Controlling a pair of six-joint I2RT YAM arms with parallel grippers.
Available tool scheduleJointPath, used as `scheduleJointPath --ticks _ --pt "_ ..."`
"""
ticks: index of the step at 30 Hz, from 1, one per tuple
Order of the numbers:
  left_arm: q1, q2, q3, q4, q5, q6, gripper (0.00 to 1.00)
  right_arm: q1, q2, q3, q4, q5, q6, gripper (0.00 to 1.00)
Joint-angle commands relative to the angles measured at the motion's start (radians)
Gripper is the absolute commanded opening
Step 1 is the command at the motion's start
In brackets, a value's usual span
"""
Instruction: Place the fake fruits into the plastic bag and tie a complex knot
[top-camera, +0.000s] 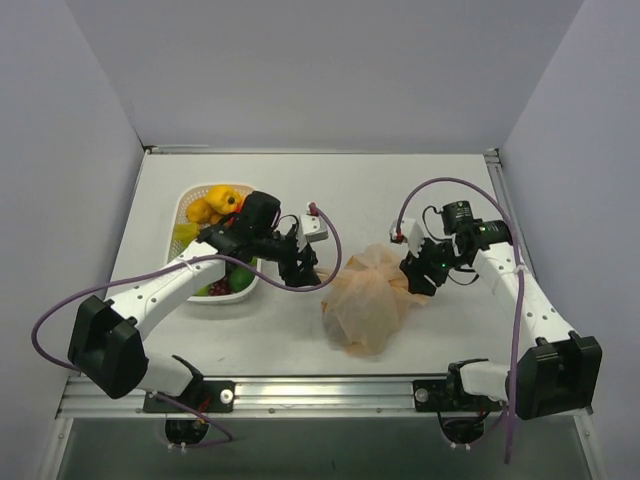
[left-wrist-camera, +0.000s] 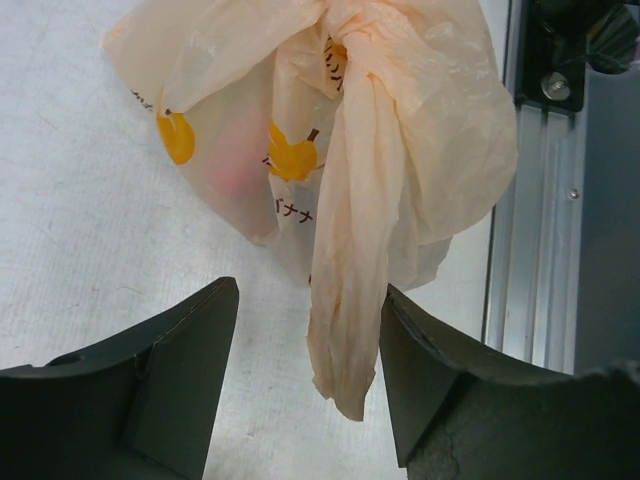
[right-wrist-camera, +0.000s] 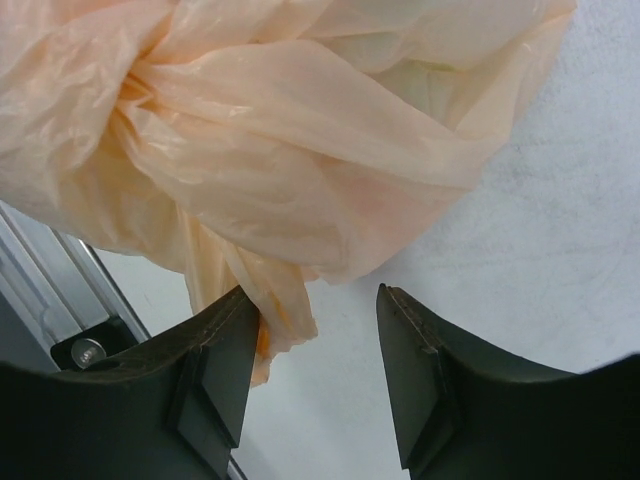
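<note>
The pale orange plastic bag (top-camera: 366, 296) lies bunched on the table between my arms, its handles gathered into a knot at the top. My left gripper (top-camera: 303, 268) is open at the bag's left side; in the left wrist view a twisted handle tail (left-wrist-camera: 350, 300) hangs between its open jaws, against the right finger (left-wrist-camera: 430, 370). My right gripper (top-camera: 417, 276) is open at the bag's right side; in the right wrist view a handle tail (right-wrist-camera: 270, 300) lies against its left finger (right-wrist-camera: 215, 360). Fake fruits (top-camera: 218, 205), yellow, orange and green, sit in the white basket (top-camera: 186, 205).
The white lattice basket stands at the left behind my left arm. The metal rail (top-camera: 330, 390) runs along the table's near edge, just below the bag. A small white bracket (top-camera: 316, 226) sits on my left gripper.
</note>
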Motion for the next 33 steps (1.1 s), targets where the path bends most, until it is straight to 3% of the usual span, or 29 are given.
scheduleJointPath --ticks 1,10,12,17,20,23,33 --pt "-0.005 -0.025 -0.028 0.108 -0.090 -0.043 0.67 0.028 -0.042 -0.055 0.074 0.055 0.078 0.50" --pt "-0.005 -0.162 -0.155 0.260 -0.226 -0.086 0.67 0.128 -0.259 -0.308 0.369 0.238 0.231 0.52" --pt "0.001 -0.186 -0.169 0.292 -0.208 -0.083 0.67 0.129 -0.266 -0.319 0.371 0.236 0.248 0.47" --pt "-0.013 -0.232 -0.186 0.330 -0.225 -0.068 0.67 0.138 -0.282 -0.336 0.394 0.258 0.265 0.17" --pt "-0.033 -0.226 -0.192 0.350 -0.245 -0.037 0.66 0.143 -0.286 -0.328 0.394 0.258 0.282 0.06" --pt "-0.065 -0.211 -0.191 0.360 -0.243 -0.006 0.65 0.148 -0.288 -0.323 0.392 0.259 0.295 0.00" --pt "-0.142 -0.124 -0.163 0.406 -0.397 0.089 0.59 0.155 -0.292 -0.297 0.366 0.255 0.285 0.00"
